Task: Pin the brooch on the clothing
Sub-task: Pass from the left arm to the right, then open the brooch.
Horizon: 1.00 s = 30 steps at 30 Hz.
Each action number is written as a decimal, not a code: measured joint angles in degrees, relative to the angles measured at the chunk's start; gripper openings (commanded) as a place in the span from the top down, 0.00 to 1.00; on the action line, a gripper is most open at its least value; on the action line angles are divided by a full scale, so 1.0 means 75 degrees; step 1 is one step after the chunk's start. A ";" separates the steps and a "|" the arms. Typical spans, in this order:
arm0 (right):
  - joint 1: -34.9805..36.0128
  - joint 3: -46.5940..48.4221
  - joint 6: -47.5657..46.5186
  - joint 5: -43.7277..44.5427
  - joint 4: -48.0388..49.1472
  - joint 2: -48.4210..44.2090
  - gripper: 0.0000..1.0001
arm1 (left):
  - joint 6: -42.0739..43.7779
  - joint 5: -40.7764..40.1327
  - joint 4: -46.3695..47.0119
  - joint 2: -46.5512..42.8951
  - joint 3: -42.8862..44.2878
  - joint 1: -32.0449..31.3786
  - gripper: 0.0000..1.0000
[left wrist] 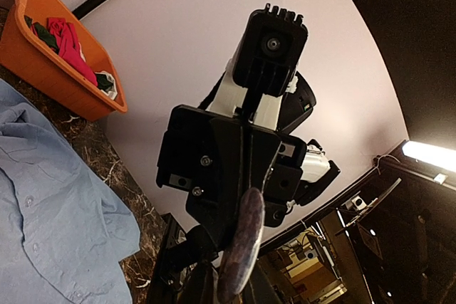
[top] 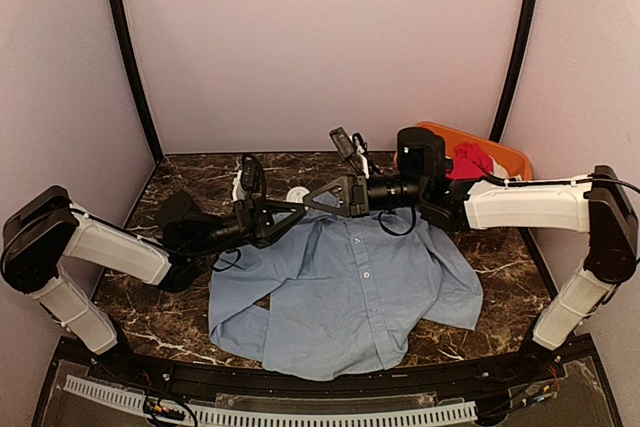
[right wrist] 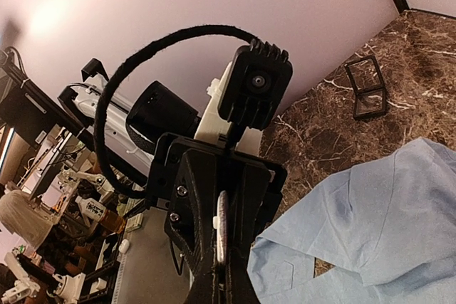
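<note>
The light blue shirt (top: pixel 350 287) lies spread on the marble table, buttons up; it also shows in the left wrist view (left wrist: pixel 43 204) and the right wrist view (right wrist: pixel 385 218). My two grippers meet tip to tip above the shirt's collar end. The brooch, a thin disc seen edge-on (left wrist: pixel 242 243) (right wrist: pixel 222 229), sits between both pairs of fingers. My left gripper (top: pixel 290 210) (left wrist: pixel 239 275) is part open around one edge of it. My right gripper (top: pixel 312 205) (right wrist: pixel 222 275) is shut on the opposite edge. In the top view the brooch shows as a white disc at the fingertips.
An orange bin (top: pixel 500 152) (left wrist: pixel 64 90) with a red garment (top: pixel 470 162) stands at the back right. A black square frame (right wrist: pixel 369 89) lies on the marble at the back left.
</note>
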 measured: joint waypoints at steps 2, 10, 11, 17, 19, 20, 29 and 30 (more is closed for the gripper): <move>-0.0009 -0.0047 0.0026 0.0026 0.0012 0.0000 1.00 | -0.0108 0.0017 0.0006 0.0055 0.0000 0.0000 0.76; -0.0009 -0.0210 0.0117 0.0026 0.0562 0.0000 1.00 | -0.0067 -0.0003 -0.0070 -0.0061 -0.0026 0.0009 0.63; -0.0017 -0.0251 0.0134 0.0023 0.0632 0.0000 1.00 | -0.0038 -0.0012 -0.0073 -0.0102 -0.0041 0.0015 0.62; -0.0038 -0.0533 0.0434 0.0015 0.1166 0.0000 1.00 | 0.0012 -0.0012 -0.0070 -0.0277 -0.0067 0.0119 0.62; -0.0038 -0.0574 0.0539 0.0006 0.1335 0.0000 1.00 | 0.0006 -0.0015 -0.0073 -0.0277 -0.0073 0.0149 0.66; -0.0038 -0.0583 0.0586 0.0000 0.1408 0.0000 1.00 | 0.0012 -0.0015 -0.0073 -0.0277 -0.0076 0.0152 0.67; -0.0038 -0.0586 0.0717 -0.0015 0.1623 0.0000 1.00 | -0.0064 -0.0041 -0.0067 -0.0277 -0.0076 0.0187 0.72; -0.0038 -0.0586 0.0711 -0.0012 0.1612 0.0000 1.00 | -0.0070 -0.0041 -0.0067 -0.0277 -0.0076 0.0189 0.73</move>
